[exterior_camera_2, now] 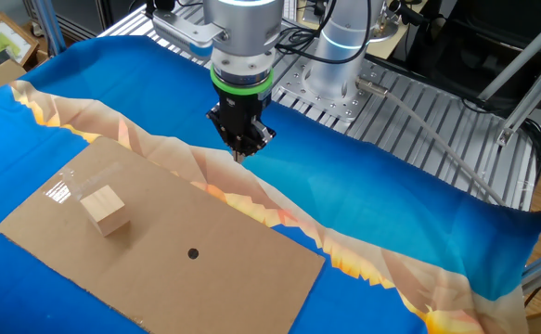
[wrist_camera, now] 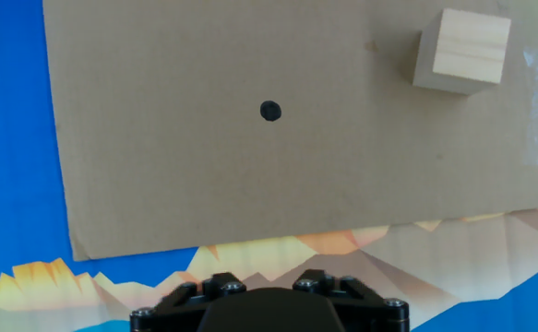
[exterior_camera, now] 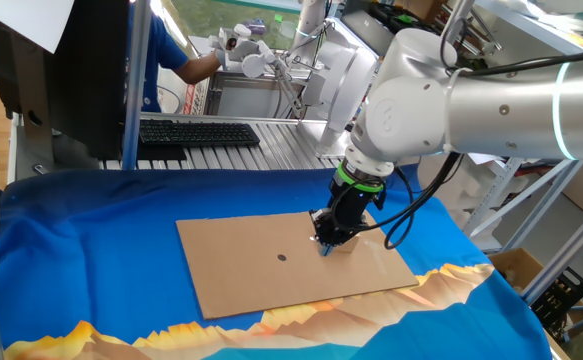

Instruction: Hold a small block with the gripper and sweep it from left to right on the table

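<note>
The small block [exterior_camera_2: 104,210], a tan cube, sits on the left part of the brown cardboard sheet [exterior_camera_2: 214,278] of the table [exterior_camera_2: 363,199]. In the hand view the small block [wrist_camera: 461,51] is at the upper right. It shows only partly, behind the gripper, in the one fixed view. The gripper [exterior_camera_2: 241,151], black with a green ring, hangs above the orange mountain print beyond the sheet's far edge, well apart from the block. Its fingers look drawn together to a point and hold nothing. The gripper [exterior_camera: 329,238] also shows in the one fixed view. The hand view shows only its black base [wrist_camera: 269,309].
A tiny dark dot [exterior_camera_2: 193,252] marks the middle of the sheet. A grey metal bench [exterior_camera_2: 418,102] with the arm's base lies behind the blue cloth. A keyboard [exterior_camera: 199,131], a monitor [exterior_camera: 66,70] and a person in blue [exterior_camera: 166,50] are at the back.
</note>
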